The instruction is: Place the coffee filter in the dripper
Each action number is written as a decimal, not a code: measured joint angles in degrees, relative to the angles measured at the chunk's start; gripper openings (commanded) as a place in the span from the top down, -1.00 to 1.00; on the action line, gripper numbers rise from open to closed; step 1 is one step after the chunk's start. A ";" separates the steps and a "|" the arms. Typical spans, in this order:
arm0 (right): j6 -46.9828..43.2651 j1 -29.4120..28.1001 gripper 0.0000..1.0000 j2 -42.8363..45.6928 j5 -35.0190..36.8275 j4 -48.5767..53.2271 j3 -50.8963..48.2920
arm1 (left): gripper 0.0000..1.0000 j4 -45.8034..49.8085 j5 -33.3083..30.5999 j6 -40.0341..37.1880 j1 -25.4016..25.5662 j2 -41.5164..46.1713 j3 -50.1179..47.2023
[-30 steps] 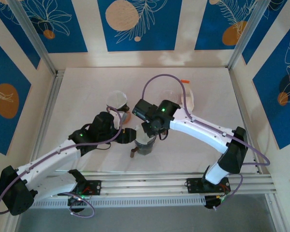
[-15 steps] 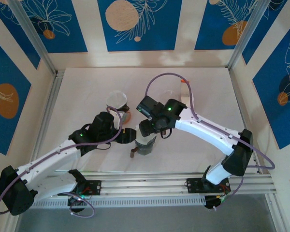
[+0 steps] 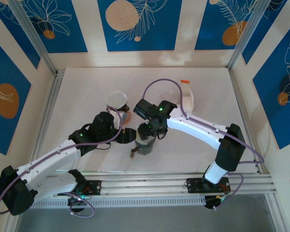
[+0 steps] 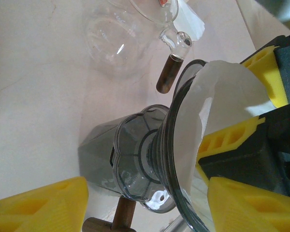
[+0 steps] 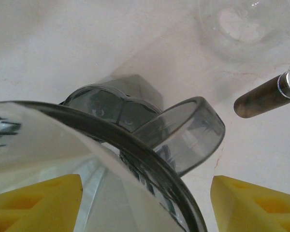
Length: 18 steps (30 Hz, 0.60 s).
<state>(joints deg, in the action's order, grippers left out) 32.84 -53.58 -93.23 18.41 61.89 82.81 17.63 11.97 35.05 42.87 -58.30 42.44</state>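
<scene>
The dripper [image 3: 146,144] is dark smoky plastic and stands upright near the table's front middle. The left wrist view shows the dripper [image 4: 135,154] from the side, with the white paper coffee filter [image 4: 222,96] sitting inside its rim. My right gripper [image 3: 149,131] hangs over it, open. In the right wrist view the right gripper [image 5: 145,193] straddles the rim, one finger over the filter [image 5: 48,140] and one outside, by the dripper's loop handle [image 5: 188,130]. My left gripper [image 3: 130,135] is at the dripper's left side; its yellow fingers [image 4: 38,208] stand apart, flanking the dripper's near edge with table showing between.
A clear glass server [image 4: 116,43] with a wooden handle [image 4: 166,77] lies behind the dripper, beside white paper [image 3: 189,99]. Another glass cup [image 3: 117,99] and an orange item [image 3: 127,116] sit back left. A wooden stick [image 3: 134,152] pokes out in front of the dripper.
My right gripper's jaws have opened and let go of the filter, which stays in the dripper. The right arm shifted slightly and came lower. The left arm has not moved.
</scene>
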 measured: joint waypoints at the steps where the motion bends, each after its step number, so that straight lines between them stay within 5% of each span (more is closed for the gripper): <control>1: 0.00 0.07 -0.39 -0.02 0.00 0.00 -0.07 | -0.32 0.00 0.02 0.00 0.00 0.00 0.00; 18: -0.85 0.09 -0.33 -3.28 0.72 -2.34 -2.84 | -0.32 0.00 0.02 0.28 0.00 -0.44 -0.02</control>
<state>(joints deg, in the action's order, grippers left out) 31.99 -53.49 -96.51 19.14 59.55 79.96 17.63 11.99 35.33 42.87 -58.74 42.41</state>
